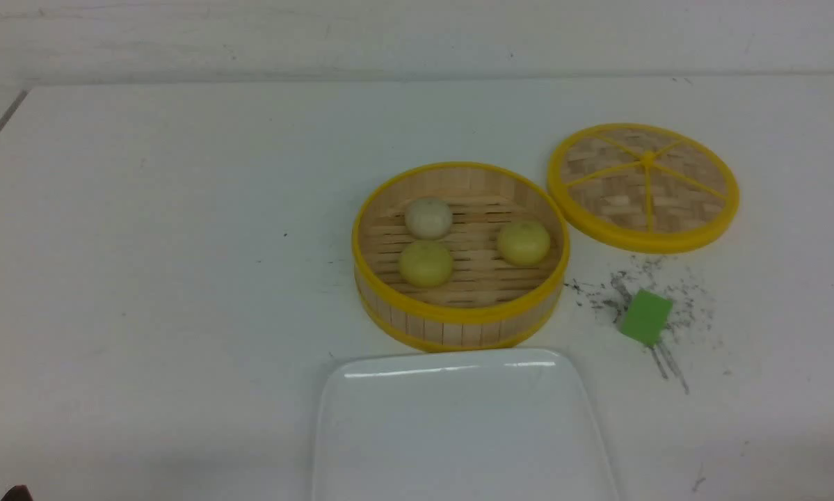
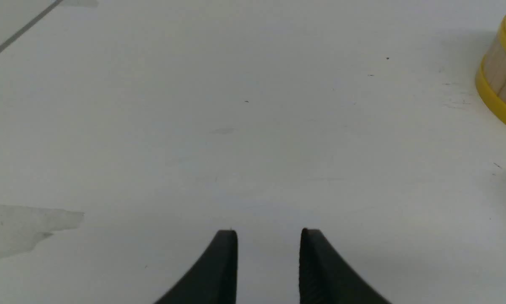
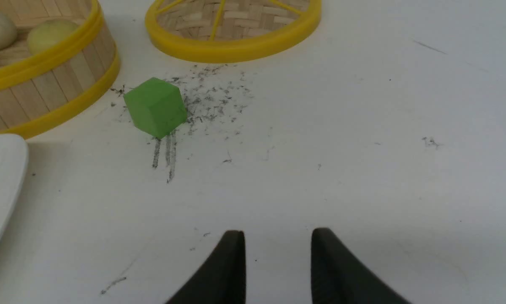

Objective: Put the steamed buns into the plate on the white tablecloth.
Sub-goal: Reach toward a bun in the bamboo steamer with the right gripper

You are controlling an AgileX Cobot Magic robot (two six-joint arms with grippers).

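Entry: all three steamed buns (image 1: 426, 264) are sitting in the open steamer basket (image 1: 458, 321). The cream one and a yellow one are just beside each other, and the second yellow one is lying apart toward the right.

The lid (image 1: 643, 188) is lying right side up on the white tablecloth (image 1: 180, 243) just right of the basket, leaving the buns exposed for a reach from above. The plate (image 1: 458, 431) is waiting empty just nearside of the basket, probably to keep each carry short.

A green block (image 1: 645, 317) is resting among grey scribble marks and is playing no part.

The left pincer (image 2: 269, 236) is hanging over bare cloth left of the basket, jaws spread part-way and gripping nothing. The right pincer (image 3: 278, 234) is doing likewise near the block. Their height above the cloth is hard to judge.

Judgement: no transfer is under way yet.
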